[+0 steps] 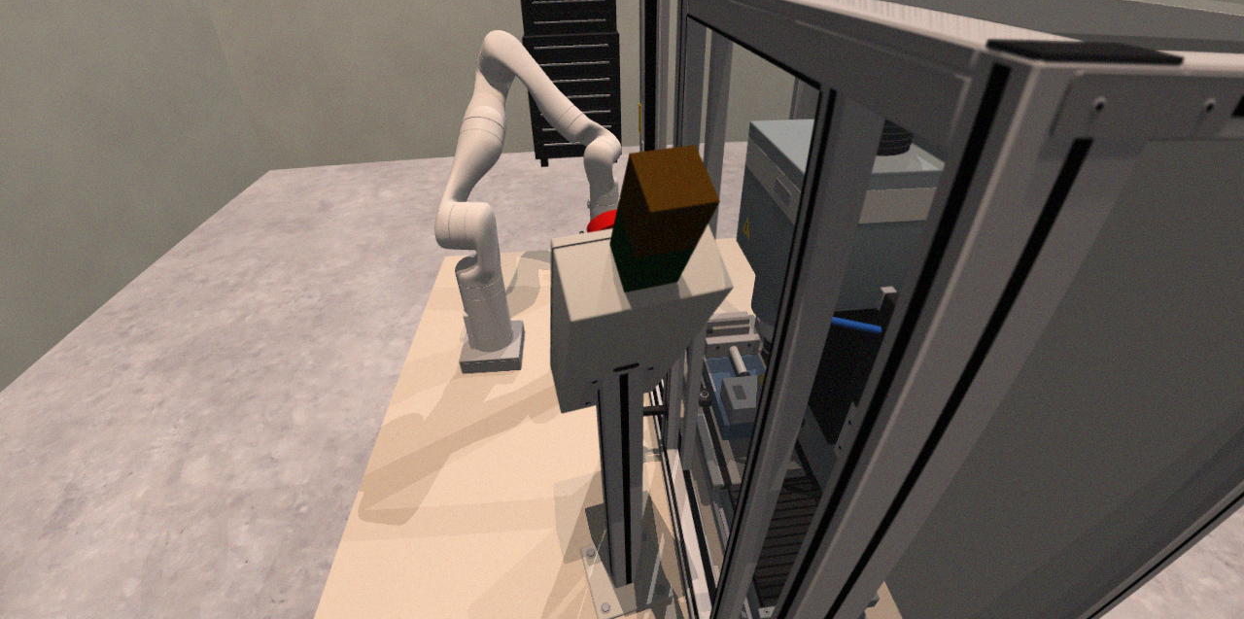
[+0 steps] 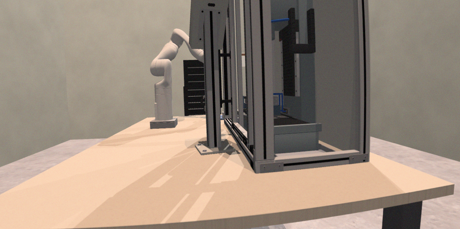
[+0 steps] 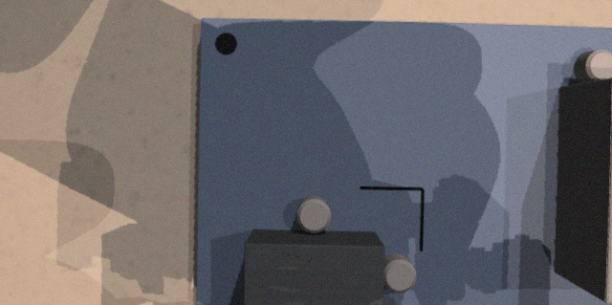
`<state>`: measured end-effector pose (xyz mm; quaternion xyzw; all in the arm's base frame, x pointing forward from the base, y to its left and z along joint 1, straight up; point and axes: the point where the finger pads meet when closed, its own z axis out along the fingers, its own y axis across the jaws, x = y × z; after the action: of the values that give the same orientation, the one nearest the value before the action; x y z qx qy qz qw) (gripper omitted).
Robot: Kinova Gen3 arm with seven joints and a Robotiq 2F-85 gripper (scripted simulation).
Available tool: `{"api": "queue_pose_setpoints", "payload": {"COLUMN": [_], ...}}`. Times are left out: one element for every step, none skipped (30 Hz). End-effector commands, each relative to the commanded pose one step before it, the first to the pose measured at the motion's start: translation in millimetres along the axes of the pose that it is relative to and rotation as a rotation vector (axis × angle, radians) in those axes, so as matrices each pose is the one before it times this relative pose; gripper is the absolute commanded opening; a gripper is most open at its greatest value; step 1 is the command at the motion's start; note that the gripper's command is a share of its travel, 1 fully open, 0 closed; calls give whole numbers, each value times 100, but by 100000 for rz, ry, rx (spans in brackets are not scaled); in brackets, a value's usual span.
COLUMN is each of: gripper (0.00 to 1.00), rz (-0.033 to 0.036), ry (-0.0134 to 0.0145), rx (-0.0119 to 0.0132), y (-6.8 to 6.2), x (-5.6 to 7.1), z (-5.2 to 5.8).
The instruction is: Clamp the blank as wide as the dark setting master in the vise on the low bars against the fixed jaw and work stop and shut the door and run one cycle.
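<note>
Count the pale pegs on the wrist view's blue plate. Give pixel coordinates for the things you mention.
3: one peg (image 3: 314, 214) at the dark block's (image 3: 313, 273) upper edge, one (image 3: 400, 272) at its right, one (image 3: 600, 65) near the picture's right edge. More may be unseen.

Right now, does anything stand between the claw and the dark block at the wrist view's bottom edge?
Nothing visible stands above the dark block; round pins only flank its far and right sides. The claw's fingers are out of view, so their path can't be fully judged.
</note>
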<state>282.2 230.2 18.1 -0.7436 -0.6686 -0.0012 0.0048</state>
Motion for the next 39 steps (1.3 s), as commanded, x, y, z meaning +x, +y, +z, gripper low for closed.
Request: {"api": "queue_pose_setpoints", "payload": {"gripper": [100, 100, 100, 100, 100, 100, 100, 100, 100, 100, 100, 100, 100, 100, 100, 100, 100, 100, 100, 100, 100, 100, 100, 100, 100, 100, 100, 100, 100, 100, 100, 100, 100, 100, 100, 100, 100, 100, 100], "rz": [-100, -54, -54, -54, 0, 0, 0, 0, 0, 0, 0, 0, 0, 0, 0, 0, 216, -54, -54, -54, -54, 0, 0, 0, 0, 0, 0, 0, 0, 0, 0, 0, 0, 477, -119, -119, -119, -119, 0], "ry": [-55, -88, -88, -88, 0, 0, 0, 0, 0, 0, 0, 0, 0, 0, 0, 0, 360, -90, -90, -90, -90, 0, 0, 0, 0, 0, 0, 0, 0, 0, 0, 0, 0, 367, -92, -92, -92, -92, 0], "rx": [-307, -117, -117, -117, 0, 0, 0, 0, 0, 0, 0, 0, 0, 0, 0, 0, 462, -116, -116, -116, -116, 0, 0, 0, 0, 0, 0, 0, 0, 0, 0, 0, 0, 496, -124, -124, -124, -124, 0], "y": [135, 53, 53, 53, 0, 0, 0, 0, 0, 0, 0, 0, 0, 0, 0, 0, -168, 6, 6, 5, 5, 0, 0, 0, 0, 0, 0, 0, 0, 0, 0, 0, 0, -87, 12, 12, 12, 12, 0], "x": [-124, -77, -77, -77, 0, 0, 0, 0, 0, 0, 0, 0, 0, 0, 0, 0, 253, -9, -8, -8, -8, 0, 0, 0, 0, 0, 0, 0, 0, 0, 0, 0, 0, 139, -19, -19, -19, -19, 0], "z": [59, 53, 54, 54, 0, 0, 0, 0, 0, 0, 0, 0, 0, 0, 0, 0, -84, 99, 99, 99, 100, 0, 0, 0, 0, 0, 0, 0, 0, 0, 0, 0, 0, -93, 97, 97, 97, 98, 0]}}
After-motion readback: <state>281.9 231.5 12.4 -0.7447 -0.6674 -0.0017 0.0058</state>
